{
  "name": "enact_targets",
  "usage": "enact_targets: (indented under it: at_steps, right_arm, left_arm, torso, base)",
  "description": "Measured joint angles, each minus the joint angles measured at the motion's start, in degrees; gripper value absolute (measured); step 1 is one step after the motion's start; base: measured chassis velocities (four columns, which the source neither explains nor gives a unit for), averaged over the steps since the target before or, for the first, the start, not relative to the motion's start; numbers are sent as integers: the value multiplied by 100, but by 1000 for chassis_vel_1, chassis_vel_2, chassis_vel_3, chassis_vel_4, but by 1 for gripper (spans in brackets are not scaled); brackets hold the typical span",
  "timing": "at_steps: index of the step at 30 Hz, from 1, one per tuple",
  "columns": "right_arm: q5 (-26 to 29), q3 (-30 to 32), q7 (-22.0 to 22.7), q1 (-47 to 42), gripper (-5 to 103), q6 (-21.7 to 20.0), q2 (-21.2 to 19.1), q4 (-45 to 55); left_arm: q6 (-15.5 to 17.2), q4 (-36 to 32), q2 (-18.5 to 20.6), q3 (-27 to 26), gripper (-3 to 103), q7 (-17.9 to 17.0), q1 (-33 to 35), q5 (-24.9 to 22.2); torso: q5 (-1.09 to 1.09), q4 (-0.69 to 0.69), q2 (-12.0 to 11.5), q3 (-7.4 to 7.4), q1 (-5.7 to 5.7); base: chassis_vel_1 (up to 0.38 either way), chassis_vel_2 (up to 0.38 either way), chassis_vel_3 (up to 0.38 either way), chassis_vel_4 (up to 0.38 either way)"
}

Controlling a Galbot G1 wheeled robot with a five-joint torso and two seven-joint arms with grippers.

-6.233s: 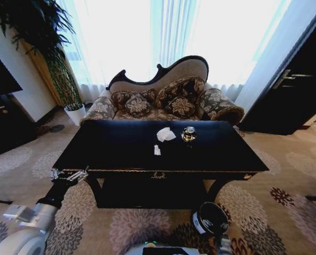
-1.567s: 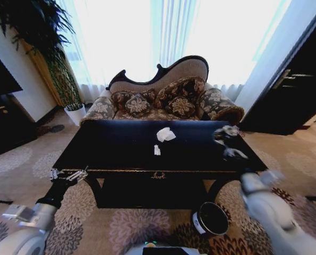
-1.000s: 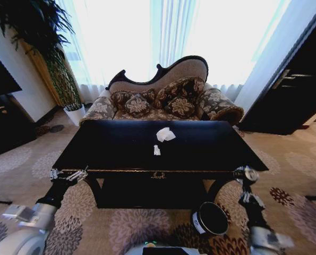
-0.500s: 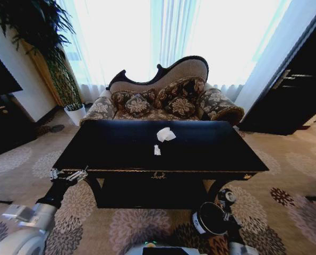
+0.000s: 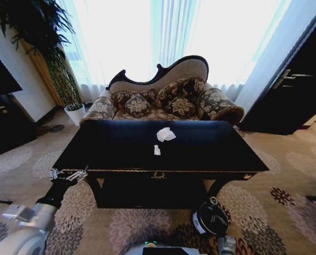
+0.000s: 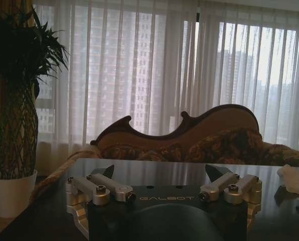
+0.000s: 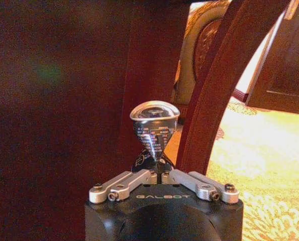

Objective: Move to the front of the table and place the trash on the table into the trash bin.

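right gripper [image 5: 213, 217] lowered over trash bin [image 5: 202, 226] | pinching shiny object [image 7: 154, 123] | left gripper [image 6: 162, 182] wide, empty

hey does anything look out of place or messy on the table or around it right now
Two bits of litter sit mid-table: a crumpled white tissue and a tiny white scrap just in front of it. Nothing looks spilled or damaged. The right tool is shut on a shiny object over the trash bin.

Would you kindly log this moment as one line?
right gripper: shut on small shiny round object, over black cylindrical trash bin | left gripper: open, at glossy black table edge
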Motion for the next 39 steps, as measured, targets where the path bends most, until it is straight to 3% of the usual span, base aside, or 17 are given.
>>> enact_targets:
  at_steps: [9, 14, 19, 20, 24, 28, 30, 31, 32, 34, 37, 39]
  right_arm:
    - [-184, -47, -6, 494, 0, 172, -130, -1264]
    - [-218, -48, -14, 617, -1, 166, -159, -1414]
    - [-293, -28, -14, 787, 25, 95, -157, -1697]
    - [-293, -28, -14, 787, 25, 95, -157, -1697]
    - [-288, 17, -4, 700, 42, 64, -158, -1629]
    - [-266, 42, -17, 212, 52, 54, -27, -857]
    - [-201, 76, -49, -276, 63, 206, 106, -99]
    - [-92, 92, -66, -562, 63, 268, 165, 289]
    - [85, 119, -84, -938, 74, 320, 237, 758]
    - [229, 158, -100, -1257, 74, 372, 296, 1110]
    - [494, 364, -111, -1982, 90, 625, 449, 1947]
    - [612, 430, -92, -2206, 95, 687, 477, 2228]
  left_arm:
    - [0, 0, 0, 0, 100, 0, 0, 0]
    - [0, 0, 0, 0, 100, 0, 0, 0]
    - [0, 0, 0, 0, 100, 0, 0, 0]
    - [0, 0, 0, 0, 100, 0, 0, 0]
    - [0, 0, 0, 0, 100, 0, 0, 0]
    - [0, 0, 0, 0, 100, 0, 0, 0]
    - [0, 0, 0, 0, 100, 0, 0, 0]
    - [0, 0, 0, 0, 100, 0, 0, 0]
    - [0, 0, 0, 0, 100, 0, 0, 0]
    - [0, 0, 0, 0, 100, 0, 0, 0]
    - [0, 0, 0, 0, 100, 0, 0, 0]
    - [0, 0, 0, 0, 100, 0, 0, 0]
  torso:
    - [0, -2, 0, 0, 0]
    - [-1, -2, 0, 0, 0]
    - [0, -1, 0, 0, 0]
    - [0, -1, 0, 0, 0]
    - [-1, -1, 0, 0, 0]
    - [0, -2, 0, 0, 0]
    - [0, 1, 0, -1, 0]
    - [-2, 1, 1, -1, -1]
    - [0, 0, 1, -1, 0]
    - [-1, -3, 1, -1, 0]
    - [-1, -4, 1, -1, -1]
    - [-2, -3, 2, -2, -2]
  base:
    - [0, 0, 0, 0]
    - [0, 0, 0, 0]
    - [0, 0, 0, 0]
    - [0, 0, 0, 0]
    - [0, 0, 0, 0]
    - [0, 0, 0, 0]
    - [0, 0, 0, 0]
    - [0, 0, 0, 0]
    - [0, 0, 0, 0]
    - [0, 0, 0, 0]
    - [0, 0, 0, 0]
    - [0, 0, 0, 0]
